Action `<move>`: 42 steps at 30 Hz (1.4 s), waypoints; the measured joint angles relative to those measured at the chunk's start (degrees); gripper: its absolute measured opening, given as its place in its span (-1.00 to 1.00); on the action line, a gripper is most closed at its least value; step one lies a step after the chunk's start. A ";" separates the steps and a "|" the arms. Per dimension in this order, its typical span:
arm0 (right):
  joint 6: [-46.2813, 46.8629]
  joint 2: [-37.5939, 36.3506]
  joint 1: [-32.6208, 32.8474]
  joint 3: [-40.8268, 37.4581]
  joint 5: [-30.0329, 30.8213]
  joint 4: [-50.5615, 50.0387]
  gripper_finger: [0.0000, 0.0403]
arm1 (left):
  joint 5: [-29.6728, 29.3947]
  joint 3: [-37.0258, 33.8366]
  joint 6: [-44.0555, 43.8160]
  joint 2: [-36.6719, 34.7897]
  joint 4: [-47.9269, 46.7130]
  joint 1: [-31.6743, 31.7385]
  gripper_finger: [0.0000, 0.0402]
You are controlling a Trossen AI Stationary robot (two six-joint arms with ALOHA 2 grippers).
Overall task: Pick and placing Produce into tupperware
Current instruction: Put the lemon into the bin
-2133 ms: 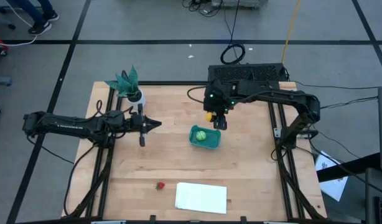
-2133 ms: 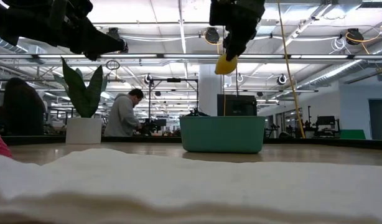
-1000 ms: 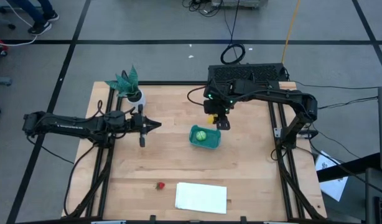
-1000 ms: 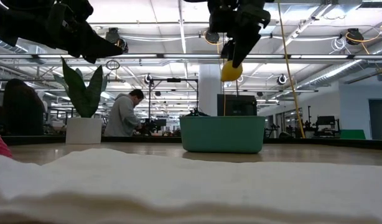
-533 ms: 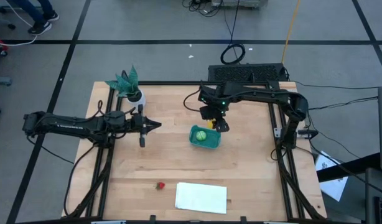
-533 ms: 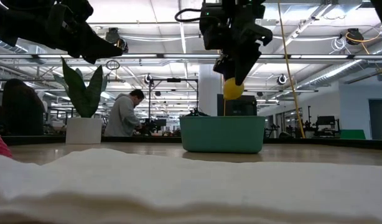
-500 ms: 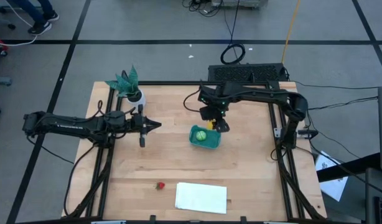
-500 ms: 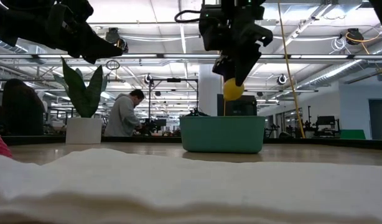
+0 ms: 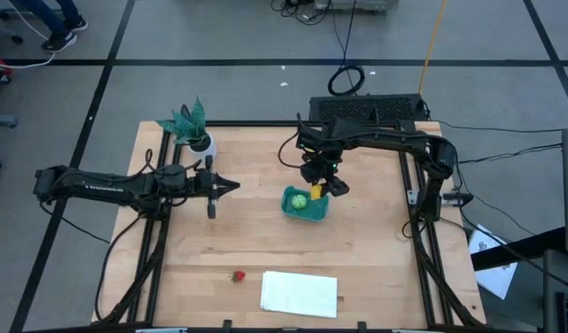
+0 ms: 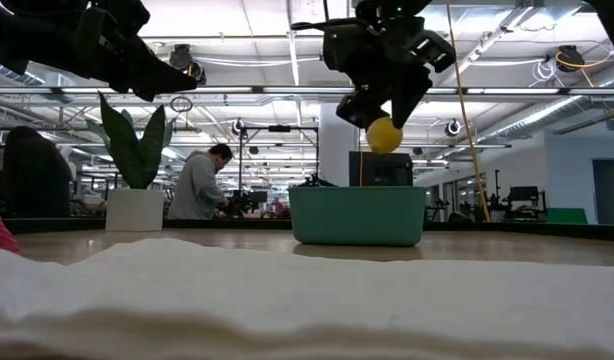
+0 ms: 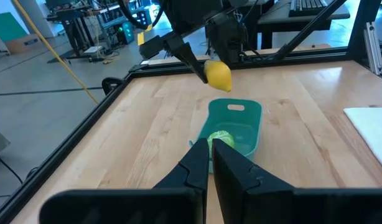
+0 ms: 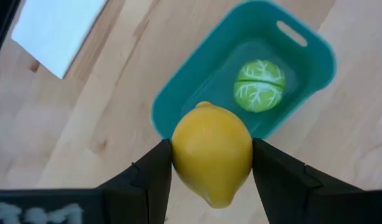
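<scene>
Having come down a little and turned, the right gripper [image 12: 211, 163] is pinching the lemon [image 10: 384, 134] above the tub's near rim, with the green fruit [image 12: 259, 85] lying inside just beyond.

We see the right arm reaching in from the far right corner of the desk, elbow bent, wrist angled downward. Its pincer [image 9: 323, 185] hangs in the air, fingers [image 12: 147, 177] pressed on either side of the yellow lemon [image 12: 211, 160]. The left arm lies stretched low and level from the left edge toward the middle, waiting; its pincer [image 9: 224, 186] points inward, fingers [image 11: 194, 165] nearly together with only a thin slit between them, nothing gripped.
</scene>
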 joint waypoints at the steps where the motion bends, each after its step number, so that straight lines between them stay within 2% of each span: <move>1: -0.27 0.00 -0.03 0.00 0.01 0.25 -0.11 | 0.00 0.00 0.00 0.00 0.00 0.00 -0.87; 20: -3.03 5.82 -1.79 0.04 0.05 3.25 -0.11 | -0.04 -0.02 0.39 0.02 -1.75 0.04 -0.87; 26: -4.60 5.85 -0.56 -1.39 2.73 5.17 -0.11 | -0.04 -0.01 0.37 0.02 -1.73 0.04 -0.87; 42: -6.05 5.86 1.15 -6.17 3.95 8.54 -0.11 | -0.03 -0.02 0.26 0.02 -1.69 0.04 -0.87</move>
